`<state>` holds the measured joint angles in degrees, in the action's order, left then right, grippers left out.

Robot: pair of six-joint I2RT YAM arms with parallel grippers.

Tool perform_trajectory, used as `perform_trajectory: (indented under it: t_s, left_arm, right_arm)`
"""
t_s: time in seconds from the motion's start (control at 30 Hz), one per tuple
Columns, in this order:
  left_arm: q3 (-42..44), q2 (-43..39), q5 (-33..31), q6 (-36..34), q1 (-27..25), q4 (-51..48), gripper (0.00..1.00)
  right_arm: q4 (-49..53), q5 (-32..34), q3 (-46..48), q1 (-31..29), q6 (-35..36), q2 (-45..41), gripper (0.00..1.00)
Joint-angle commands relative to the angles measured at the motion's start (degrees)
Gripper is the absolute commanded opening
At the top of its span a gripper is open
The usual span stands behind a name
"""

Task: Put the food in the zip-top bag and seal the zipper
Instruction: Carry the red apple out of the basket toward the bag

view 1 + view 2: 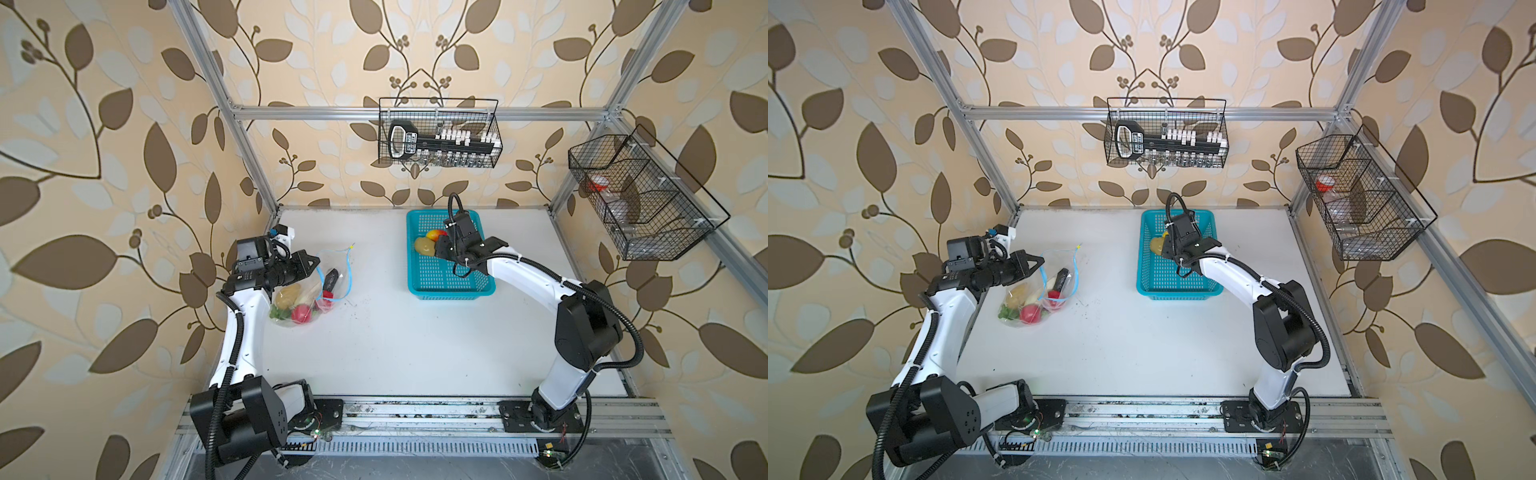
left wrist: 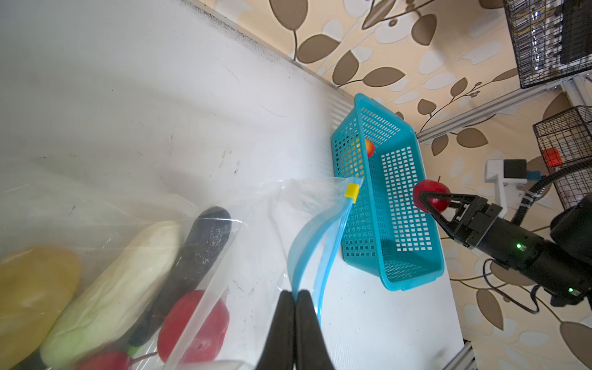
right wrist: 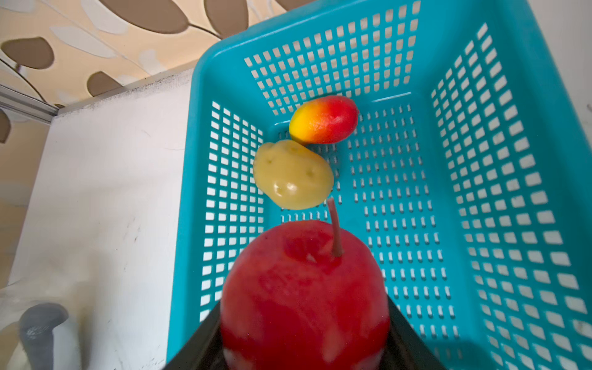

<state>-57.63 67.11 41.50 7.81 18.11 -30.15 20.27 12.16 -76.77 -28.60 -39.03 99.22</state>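
The clear zip-top bag [image 1: 332, 266] lies at the table's left. It holds a potato [image 2: 32, 288], a white vegetable [image 2: 121, 288], a dark eggplant [image 2: 205, 243] and a red fruit [image 2: 192, 323]. My left gripper [image 2: 296, 293] is shut on one side of the blue zipper [image 2: 304, 243], and the mouth gapes. The yellow slider [image 2: 351, 191] sits at the zipper's far end. My right gripper [image 3: 304, 320] is shut on a red apple [image 3: 304, 282] above the turquoise basket [image 3: 480, 160]. A potato [image 3: 293, 174] and a red-yellow fruit [image 3: 323, 120] lie in the basket.
The basket [image 1: 453, 291] stands at the back of the white table, right of the middle. Black wire baskets hang on the back wall [image 1: 440, 133] and the right wall [image 1: 636, 199]. A metal rail [image 1: 415, 415] runs along the front edge.
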Motion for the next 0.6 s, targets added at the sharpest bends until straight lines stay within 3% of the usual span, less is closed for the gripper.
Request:
perform_trajectory:
  t_s: [0.0, 0.13, 0.57]
  left_arm:
    - [0.32, -1.12, 1.31, -1.02, 0.7, 1.15, 0.0]
    - [0.32, -0.85, 1.35, -1.22, 0.7, 1.3, 0.0]
    - [0.15, -1.46, 1.48, -1.48, 0.79, 0.96, 0.0]
  right_arm:
    - [-3.83, -2.86, 2.16, -0.18, -3.88, -3.5, 0.43]
    - [-5.12, -3.56, 4.34, -1.1, -5.33, -6.38, 0.47]
    - [-12.42, -6.27, 10.5, -5.83, -9.96, -12.2, 0.43]
